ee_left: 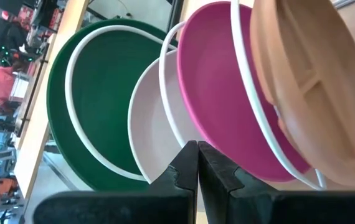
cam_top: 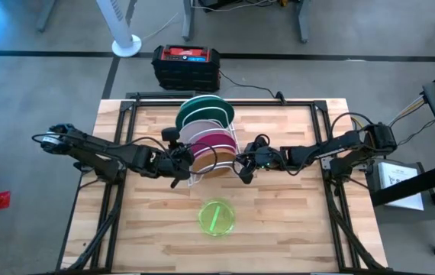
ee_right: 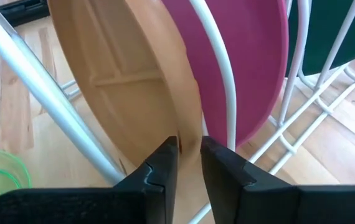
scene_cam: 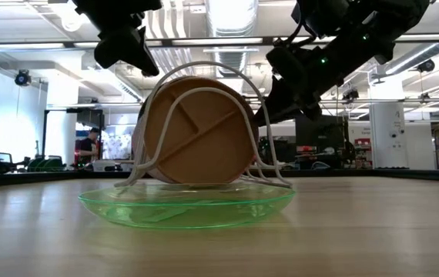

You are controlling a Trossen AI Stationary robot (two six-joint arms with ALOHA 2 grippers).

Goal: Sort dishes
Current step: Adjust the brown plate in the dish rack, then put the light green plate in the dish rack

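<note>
At frame centre, the brown plate (ee_right: 140, 93) was seen upright in the wire rack (cam_top: 229, 145), its rim between the narrowly parted fingers of the right gripper (ee_right: 189, 152). The left gripper (ee_left: 197, 163) was held closed beside the rack, and the lime plate (cam_top: 217, 218) lay flat below centre.

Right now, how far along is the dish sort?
Done: dark green plate, white plate, pink plate and brown divided plate stand in the wire rack. In hand: right gripper, jaws slightly apart, straddles the brown plate's rim. Left: lime-green plate lies on the table.
</note>
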